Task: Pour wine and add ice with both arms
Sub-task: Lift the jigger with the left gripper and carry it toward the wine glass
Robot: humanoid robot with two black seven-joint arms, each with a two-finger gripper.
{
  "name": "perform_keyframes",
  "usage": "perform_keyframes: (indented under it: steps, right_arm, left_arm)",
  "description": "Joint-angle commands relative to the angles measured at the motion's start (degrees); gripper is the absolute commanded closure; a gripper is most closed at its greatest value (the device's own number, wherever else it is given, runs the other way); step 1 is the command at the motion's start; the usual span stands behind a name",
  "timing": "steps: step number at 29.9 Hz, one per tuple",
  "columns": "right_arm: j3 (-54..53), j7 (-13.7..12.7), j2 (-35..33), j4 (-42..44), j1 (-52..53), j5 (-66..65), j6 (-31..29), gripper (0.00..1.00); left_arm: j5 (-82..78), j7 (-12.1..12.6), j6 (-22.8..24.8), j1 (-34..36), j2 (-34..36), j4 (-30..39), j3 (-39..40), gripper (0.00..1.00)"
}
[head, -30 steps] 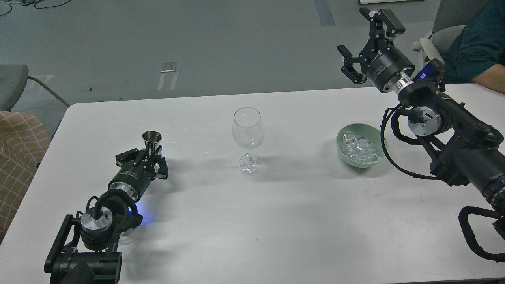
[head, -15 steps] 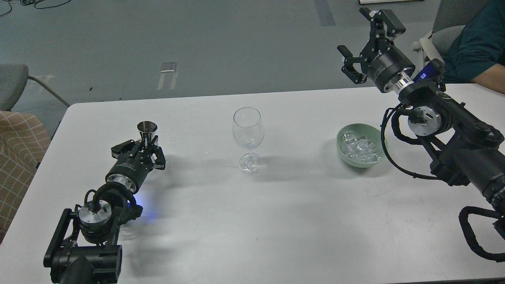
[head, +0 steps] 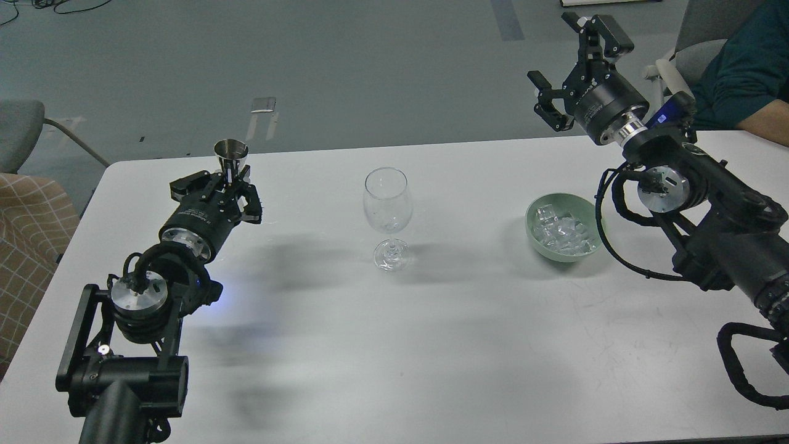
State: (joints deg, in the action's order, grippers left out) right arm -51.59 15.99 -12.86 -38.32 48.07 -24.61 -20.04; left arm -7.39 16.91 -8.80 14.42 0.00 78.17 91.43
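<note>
My left gripper is shut on a small steel jigger and holds it upright above the table, left of the wine glass. The clear glass stands upright at the table's middle and looks empty. No wine shows. A pale green bowl to the right holds several clear ice cubes. My right gripper is open and empty, raised high beyond the table's far edge, above and behind the bowl.
The white table spans the view. A person in a dark teal top sits at the far right with an arm on the table. A grey chair and a checked cushion stand at the left.
My left gripper has lifted the jigger off the table and carried it up and away from me. The right arm, glass and bowl have not moved.
</note>
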Motion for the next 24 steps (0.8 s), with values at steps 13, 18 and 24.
perform_keyframes:
  steps: [13,18,24]
  right_arm:
    - [0.00,0.00,-0.06,0.00,-0.26,0.09,0.00,0.00]
    - [-0.09,0.00,-0.06,-0.08,-0.70,0.09,0.00,0.00]
    - [-0.09,0.00,-0.06,-0.08,-0.70,0.09,0.00,0.00]
  left_arm:
    - [-2.01,-0.03,-5.35,-0.09,0.00,6.03,-7.67,1.00]
    - [-5.35,0.06,-5.35,-0.71,0.00,6.64,-11.26,1.00]
    - [-7.29,0.14,-5.35,-0.80,0.00,7.17,-11.71,1.00]
